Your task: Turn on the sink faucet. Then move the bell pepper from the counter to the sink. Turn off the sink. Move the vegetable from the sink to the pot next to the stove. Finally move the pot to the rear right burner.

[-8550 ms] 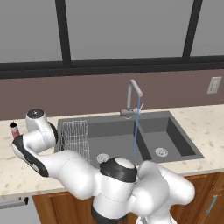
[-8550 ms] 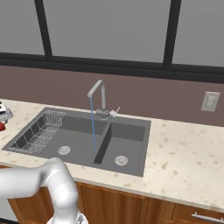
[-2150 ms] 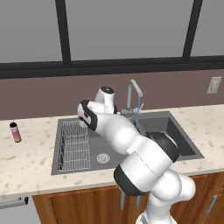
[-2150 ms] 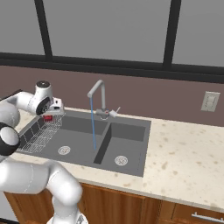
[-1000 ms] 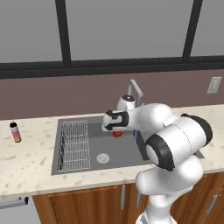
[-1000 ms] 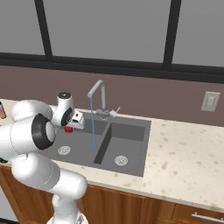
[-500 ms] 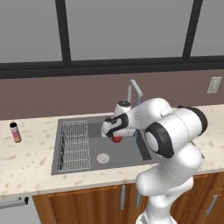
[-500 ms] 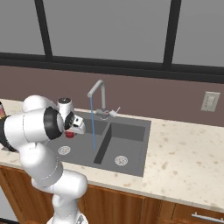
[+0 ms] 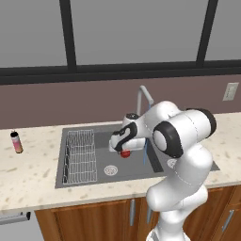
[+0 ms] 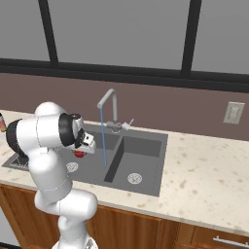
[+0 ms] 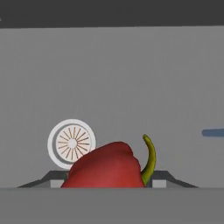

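Note:
My gripper (image 9: 123,147) hangs over the left basin of the dark grey sink (image 9: 99,139), shut on the red bell pepper (image 9: 125,153). In the right base view the gripper (image 10: 83,147) holds the pepper (image 10: 79,154) just left of the water stream. In the hand view the pepper (image 11: 107,168), with its green stem, sits between the fingertips (image 11: 164,177) beside the round silver drain (image 11: 72,144). The sink faucet (image 10: 109,103) stands behind the divider, and a thin blue stream (image 10: 103,141) runs from its spout. The pot and stove are out of view.
A wire rack (image 9: 80,155) fills the left part of the left basin. A slim pink bottle (image 9: 17,142) stands on the beige counter (image 9: 28,174) at far left. The right basin has its own drain (image 10: 134,178). A wall outlet (image 10: 235,113) is at the right.
The arm has carried the pepper from the counter at the left to over the left basin. In the last second it has lowered slightly toward the drain. The water keeps running.

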You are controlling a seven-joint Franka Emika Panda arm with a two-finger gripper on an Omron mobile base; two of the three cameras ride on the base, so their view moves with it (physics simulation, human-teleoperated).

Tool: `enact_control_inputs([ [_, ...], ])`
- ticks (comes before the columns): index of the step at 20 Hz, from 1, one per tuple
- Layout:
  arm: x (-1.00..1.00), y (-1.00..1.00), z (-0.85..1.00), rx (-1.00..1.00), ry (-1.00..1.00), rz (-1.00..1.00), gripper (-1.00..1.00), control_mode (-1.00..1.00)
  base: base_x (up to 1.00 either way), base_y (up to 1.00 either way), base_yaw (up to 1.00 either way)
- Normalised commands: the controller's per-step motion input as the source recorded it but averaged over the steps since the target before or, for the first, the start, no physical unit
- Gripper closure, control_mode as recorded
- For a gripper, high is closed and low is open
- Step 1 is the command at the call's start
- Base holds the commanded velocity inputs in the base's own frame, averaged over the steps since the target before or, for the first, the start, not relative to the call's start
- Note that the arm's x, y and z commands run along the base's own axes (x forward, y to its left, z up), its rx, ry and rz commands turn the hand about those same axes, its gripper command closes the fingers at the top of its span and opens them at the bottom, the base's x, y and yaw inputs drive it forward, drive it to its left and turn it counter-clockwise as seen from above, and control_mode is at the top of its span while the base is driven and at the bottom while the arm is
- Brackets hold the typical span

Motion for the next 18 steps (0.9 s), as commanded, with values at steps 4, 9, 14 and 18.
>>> enact_control_inputs([
  [4, 0.06, -0.01, -0.25, 0.0, 0.01, -0.01, 1.0, -1.0, 0.0, 0.0, 0.0],
  [9, 0.08, -0.01, -0.26, 0.0, 0.0, -0.02, 1.0, -1.0, 0.0, 0.0, 0.0],
  [14, 0.15, 0.0, -0.26, 0.0, 0.0, -0.03, 1.0, -1.0, 0.0, 0.0, 0.0],
  [18, 0.2, 0.0, -0.23, 0.0, 0.01, -0.03, 1.0, -1.0, 0.0, 0.0, 0.0],
])
